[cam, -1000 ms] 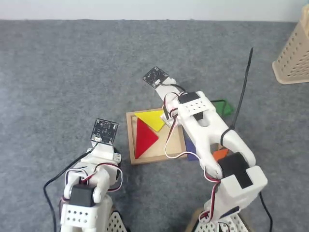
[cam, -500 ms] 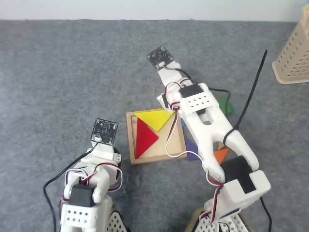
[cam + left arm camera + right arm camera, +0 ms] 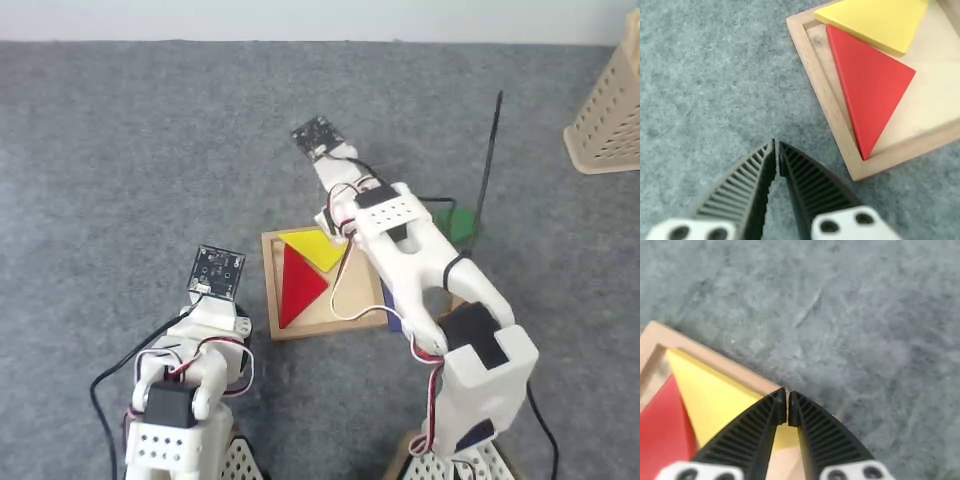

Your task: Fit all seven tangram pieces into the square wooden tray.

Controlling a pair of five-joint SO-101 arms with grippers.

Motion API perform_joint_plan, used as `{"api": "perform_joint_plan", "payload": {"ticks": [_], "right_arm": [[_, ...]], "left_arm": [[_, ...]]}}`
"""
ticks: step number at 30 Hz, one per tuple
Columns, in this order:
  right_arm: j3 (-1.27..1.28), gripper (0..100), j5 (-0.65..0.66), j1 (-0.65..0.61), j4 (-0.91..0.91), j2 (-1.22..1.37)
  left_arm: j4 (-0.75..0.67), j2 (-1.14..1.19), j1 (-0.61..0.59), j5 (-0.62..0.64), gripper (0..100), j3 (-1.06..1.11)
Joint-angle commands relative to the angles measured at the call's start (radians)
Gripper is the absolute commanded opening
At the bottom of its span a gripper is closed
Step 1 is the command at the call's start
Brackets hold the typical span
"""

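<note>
The square wooden tray [image 3: 322, 326] lies mid-table and holds a yellow triangle [image 3: 313, 247] at its far side and a red triangle [image 3: 297, 283] on its left. My right arm [image 3: 400, 235] stretches over the tray's right half. My right gripper [image 3: 787, 393] is shut and empty, its tips over the far rim [image 3: 715, 357] beside the yellow triangle [image 3: 715, 390]. My left gripper [image 3: 776, 145] is shut and empty over the carpet, just off the tray's left rim [image 3: 820, 95], near the red triangle [image 3: 867, 85]. A green piece [image 3: 456, 221] and a blue piece [image 3: 391, 303] lie right of the tray.
A beige slotted basket [image 3: 608, 110] stands at the far right edge. Grey carpet covers the table, with open room to the left and beyond the tray. My left arm's body [image 3: 185, 400] sits at the near left.
My right arm first pushed its wrist farther from me past the tray's far rim, then came back a little and swung left. It now hides the orange piece. The left arm kept still.
</note>
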Motion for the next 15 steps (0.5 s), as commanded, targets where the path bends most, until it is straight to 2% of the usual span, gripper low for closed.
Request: {"api": "perform_joint_plan", "payload": {"ticks": [1, 5, 15], "right_arm": [[0.02, 0.7, 0.0, -0.004, -0.021, -0.068], [0.068, 0.7, 0.058, -0.002, -0.022, -0.097], [0.092, 0.7, 0.023, 0.007, -0.002, -0.254]], "left_arm": [[0.006, -0.02, 0.0, 0.006, 1, -0.019], [0.006, -0.02, 0.0, 0.006, 1, -0.019], [0.006, -0.02, 0.0, 0.006, 1, -0.019]]}}
